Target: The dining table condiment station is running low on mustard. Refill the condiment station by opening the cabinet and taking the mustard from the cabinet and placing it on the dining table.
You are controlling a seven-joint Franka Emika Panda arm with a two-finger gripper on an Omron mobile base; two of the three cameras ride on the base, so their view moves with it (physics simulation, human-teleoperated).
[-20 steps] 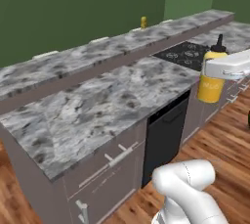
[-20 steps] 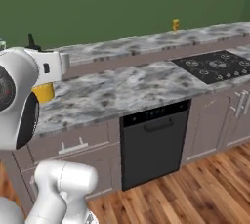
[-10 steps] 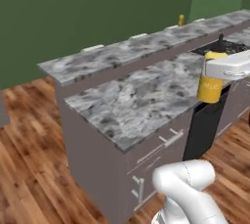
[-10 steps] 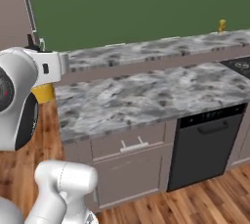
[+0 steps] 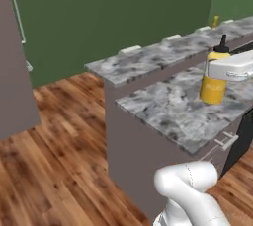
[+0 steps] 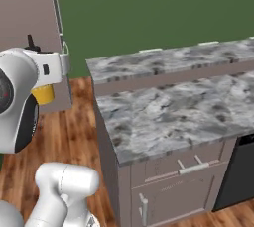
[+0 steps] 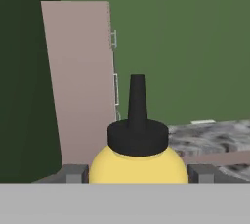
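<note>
End effector clenched on mustard, upright, nozzle up, at right of left base frame, held in the air over floor near marble bench. In hand frame, yellow shoulder and black nozzle at bottom centre between grey fingertips. In right base frame, at left edge, mustard's yellow base below white hand. Beyond, raised ledge, wood floor, mauve cabinet with grey handle, green wall.

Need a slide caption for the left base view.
Gripper carries the mustard upright in front of the marble table.
</note>
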